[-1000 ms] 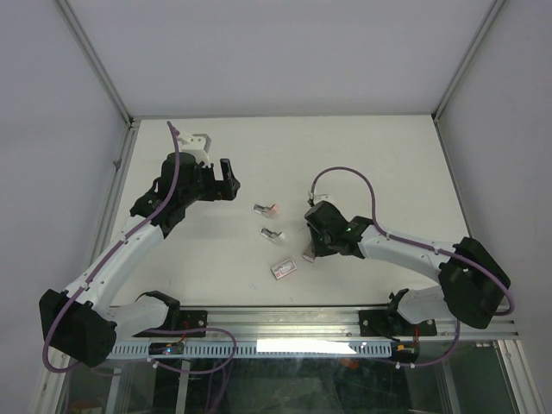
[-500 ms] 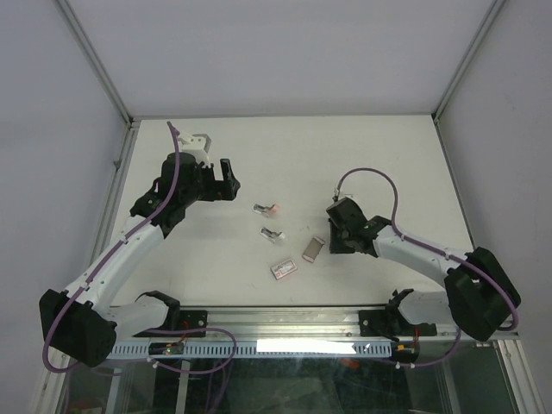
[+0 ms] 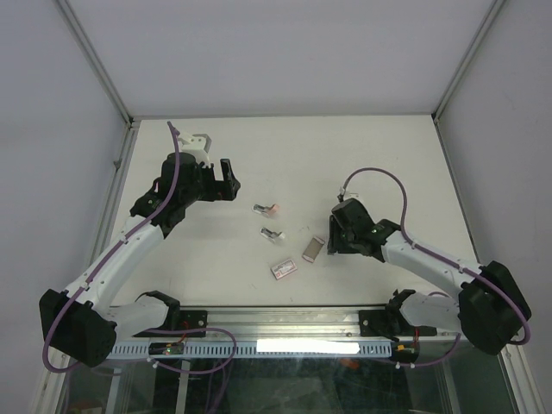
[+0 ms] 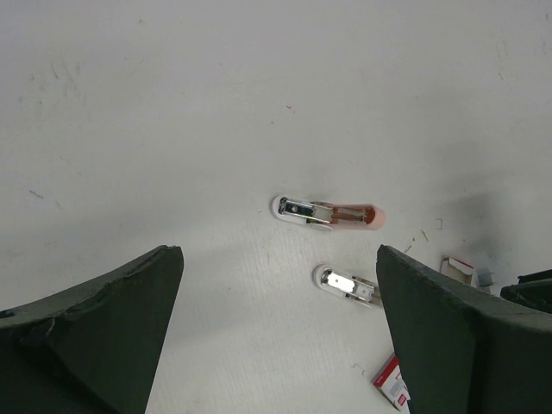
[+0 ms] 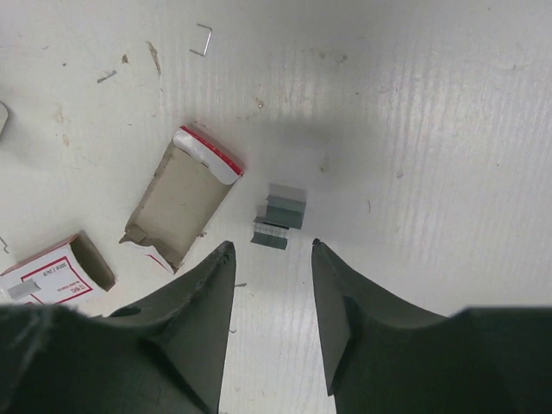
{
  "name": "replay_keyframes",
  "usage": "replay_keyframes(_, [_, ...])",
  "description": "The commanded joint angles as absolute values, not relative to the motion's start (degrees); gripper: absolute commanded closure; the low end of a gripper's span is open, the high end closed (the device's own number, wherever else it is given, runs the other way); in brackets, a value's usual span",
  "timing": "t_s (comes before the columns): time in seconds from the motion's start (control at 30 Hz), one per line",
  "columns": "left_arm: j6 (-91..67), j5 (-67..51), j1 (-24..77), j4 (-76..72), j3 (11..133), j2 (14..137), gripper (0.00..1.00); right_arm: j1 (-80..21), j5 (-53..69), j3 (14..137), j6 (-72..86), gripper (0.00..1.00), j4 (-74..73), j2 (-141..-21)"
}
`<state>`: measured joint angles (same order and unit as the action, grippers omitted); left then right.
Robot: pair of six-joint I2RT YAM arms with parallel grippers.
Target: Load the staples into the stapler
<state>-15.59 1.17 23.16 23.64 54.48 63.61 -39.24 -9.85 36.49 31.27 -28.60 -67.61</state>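
Two small staplers lie mid-table: a pink-topped one (image 3: 269, 209) (image 4: 328, 212) and a white and metal one (image 3: 272, 234) (image 4: 348, 284). The staples (image 5: 280, 217) are a few short grey strips piled just beyond my right fingertips, beside the open end of the grey-brown sleeve (image 5: 181, 198) (image 3: 313, 248). My right gripper (image 3: 333, 245) (image 5: 270, 250) is open and empty, low over the table, with the staples just ahead of the gap. My left gripper (image 3: 231, 179) (image 4: 278, 259) is wide open and empty, hovering left of the staplers.
A flat red-and-white box (image 3: 283, 269) (image 5: 56, 269) (image 4: 392, 384) lies near the front, left of the sleeve. Loose single staples (image 5: 203, 39) and scraps dot the table (image 3: 379, 155). Metal frame posts stand at the left and right edges.
My right gripper has drawn back to the right off the sleeve, which now lies uncovered on the table. The left arm and staplers have not moved.
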Motion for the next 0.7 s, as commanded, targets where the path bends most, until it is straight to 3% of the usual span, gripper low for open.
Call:
replay_keyframes(0.0, [-14.94, -0.22, 22.85, 21.71, 54.67, 62.31, 0.01, -39.17, -10.60, 35.43, 32.16, 0.61, -26.47, -66.84])
replay_keyframes(0.2, [-14.98, -0.35, 22.86, 21.71, 54.55, 62.39, 0.01, -39.32, -9.74, 36.25, 31.12, 0.72, -24.98, -70.00])
replay_keyframes(0.67, [-15.05, -0.89, 22.87, 21.71, 54.61, 62.94, 0.01, -42.55, -9.52, 37.06, 26.81, 0.69, -22.74, -73.87])
